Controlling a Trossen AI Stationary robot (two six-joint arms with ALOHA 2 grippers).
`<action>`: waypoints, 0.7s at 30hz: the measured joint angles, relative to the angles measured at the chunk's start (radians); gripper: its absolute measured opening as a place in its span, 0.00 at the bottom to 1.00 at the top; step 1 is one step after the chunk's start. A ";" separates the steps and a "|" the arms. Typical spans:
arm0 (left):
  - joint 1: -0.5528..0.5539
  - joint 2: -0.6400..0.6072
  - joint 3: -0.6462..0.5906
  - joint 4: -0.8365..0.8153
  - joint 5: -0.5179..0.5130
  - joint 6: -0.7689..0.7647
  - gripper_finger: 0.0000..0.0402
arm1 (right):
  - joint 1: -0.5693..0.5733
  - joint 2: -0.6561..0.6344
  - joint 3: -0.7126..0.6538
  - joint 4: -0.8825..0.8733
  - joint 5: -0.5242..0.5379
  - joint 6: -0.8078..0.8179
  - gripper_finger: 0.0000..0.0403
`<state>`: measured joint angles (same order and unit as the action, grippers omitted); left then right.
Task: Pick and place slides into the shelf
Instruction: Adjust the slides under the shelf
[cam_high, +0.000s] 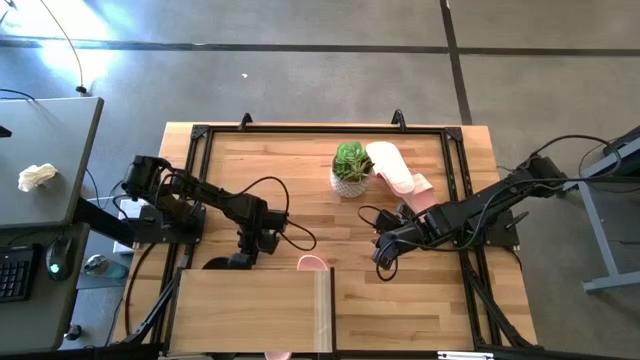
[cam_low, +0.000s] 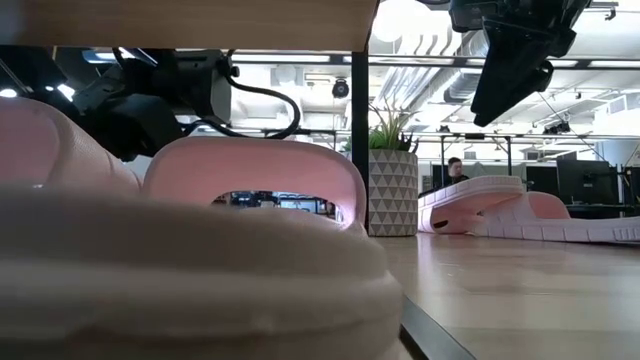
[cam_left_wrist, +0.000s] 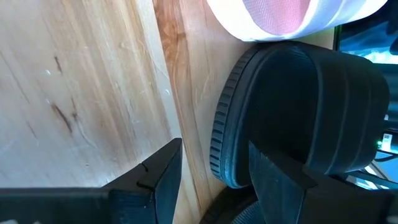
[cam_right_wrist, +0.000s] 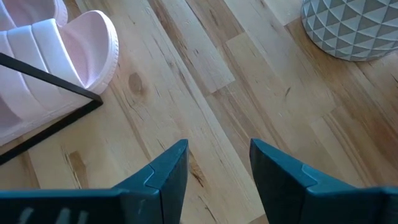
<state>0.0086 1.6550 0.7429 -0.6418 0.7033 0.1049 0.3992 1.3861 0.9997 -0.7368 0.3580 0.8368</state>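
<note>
The black slide (cam_left_wrist: 292, 112) lies on the counter (cam_high: 300, 190) at the shelf's (cam_high: 250, 305) far edge, directly ahead of your left pincer (cam_left_wrist: 211, 171), whose open, empty fingers straddle its rim.

One camera looks straight down over the whole table (cam_high: 400, 310), one sits at tabletop level just behind a pink slide (cam_low: 250, 170) — and both wrist cameras peer closely past their fingers (cam_right_wrist: 168, 180), each showing a slide.
</note>
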 joint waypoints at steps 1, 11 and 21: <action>0.000 0.000 0.000 0.000 0.000 0.000 0.42 | 0.000 0.000 0.000 0.000 0.000 0.000 0.40; -0.002 0.065 0.004 0.016 0.014 -0.016 0.42 | 0.000 0.000 0.000 -0.008 -0.001 0.000 0.40; -0.002 0.088 0.002 0.026 0.034 -0.052 0.42 | 0.000 0.000 0.000 -0.014 -0.002 0.000 0.40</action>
<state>0.0063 1.7433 0.7452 -0.6159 0.7368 0.0533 0.3992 1.3861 0.9997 -0.7512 0.3564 0.8368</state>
